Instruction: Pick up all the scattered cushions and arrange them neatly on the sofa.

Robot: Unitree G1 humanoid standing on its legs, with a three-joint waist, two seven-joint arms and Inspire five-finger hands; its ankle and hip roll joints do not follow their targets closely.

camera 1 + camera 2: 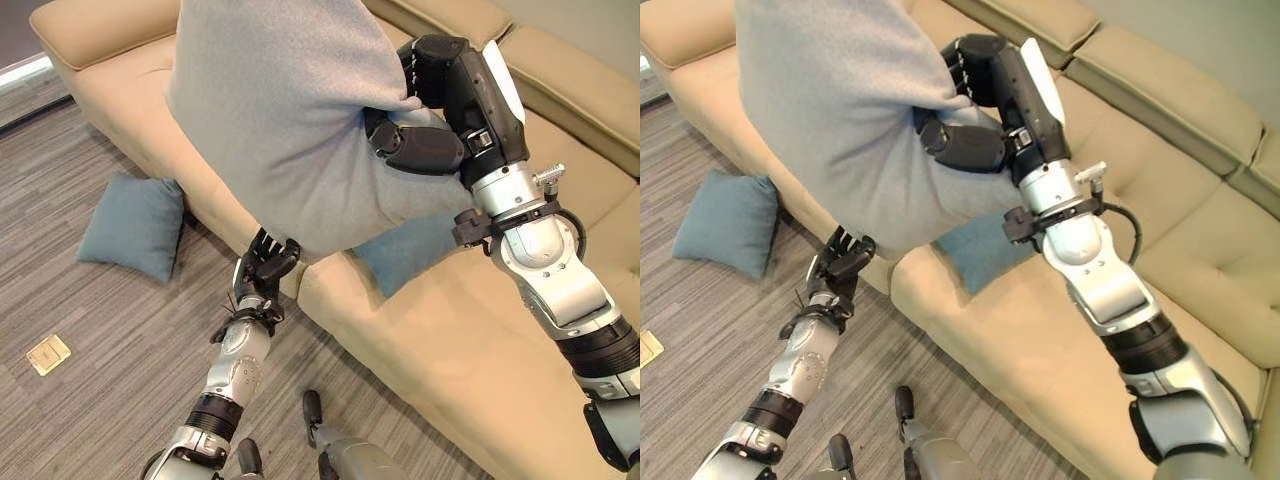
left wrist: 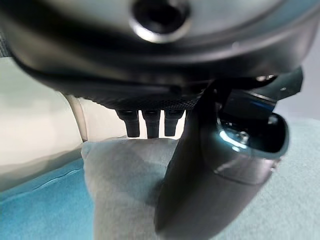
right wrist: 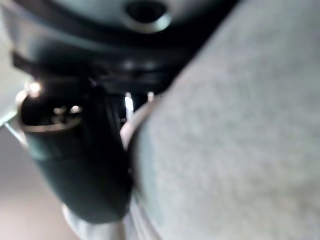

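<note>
A large grey cushion (image 1: 280, 110) hangs above the tan sofa (image 1: 450, 340), held by my right hand alone. My left hand (image 1: 265, 262) is open at its lower corner at the sofa's front edge; in the left wrist view the thumb (image 2: 210, 165) lies on the grey cloth (image 2: 125, 180) with the fingers behind it. My right hand (image 1: 450, 90) grips the cushion's upper right edge, thumb curled onto the cloth (image 3: 240, 140). A teal cushion (image 1: 405, 250) lies on the sofa seat, partly hidden under the grey one. A second teal cushion (image 1: 135, 225) lies on the floor by the sofa.
Grey striped carpet (image 1: 90, 400) covers the floor left of the sofa. A small tan square plate (image 1: 48, 354) is set in it. The sofa's back cushions (image 1: 570, 80) run along the upper right, with bare seat in front of them.
</note>
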